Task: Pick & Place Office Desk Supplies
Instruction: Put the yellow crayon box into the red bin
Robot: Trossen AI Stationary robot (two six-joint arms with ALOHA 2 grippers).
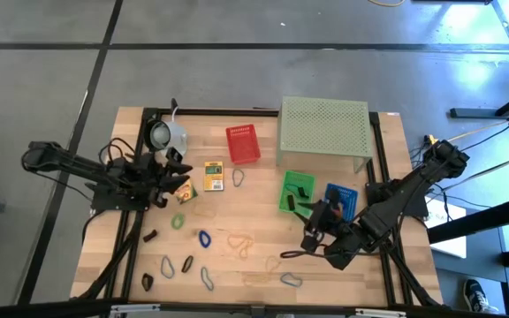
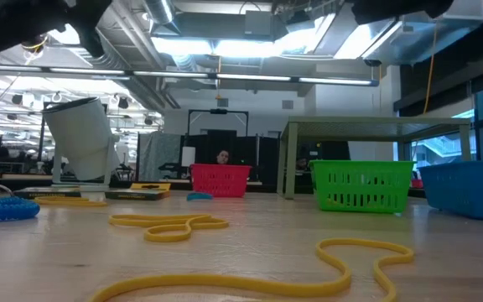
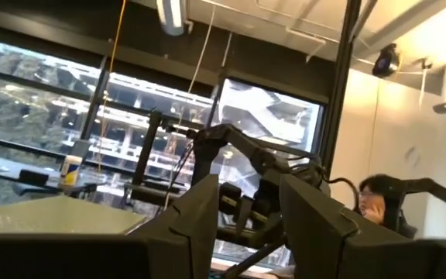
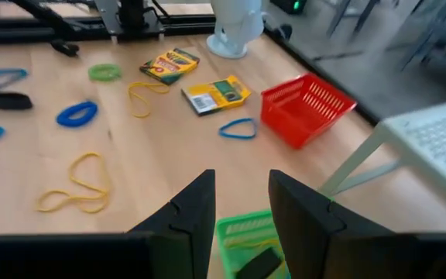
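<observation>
High view: the wooden table fills the centre of the frame. The left gripper sits at centre left, beside the pale mug and close to a crayon box. The right gripper sits at lower right, just below the green basket and blue basket. A red basket lies at upper centre, left of the pale green perforated stand. The yellow printed box rests below and left of the red basket. Rubber bands are scattered across the lower half, a blue band among them, with small dark clips at lower left.

Low view: yellow bands lie in the foreground; red, green and blue baskets stand across the middle and right. Parts of the grippers are visible at the top left and top right.

Left wrist view: the left fingers stand apart with nothing between them, pointing off the table into the room, where a person shows at the lower right.

Right wrist view: the right fingers stand parted and empty, above the green basket at the bottom. The crayon box at upper centre carries printing too small to read; the yellow printed box shows a barcode panel, its text illegible.
</observation>
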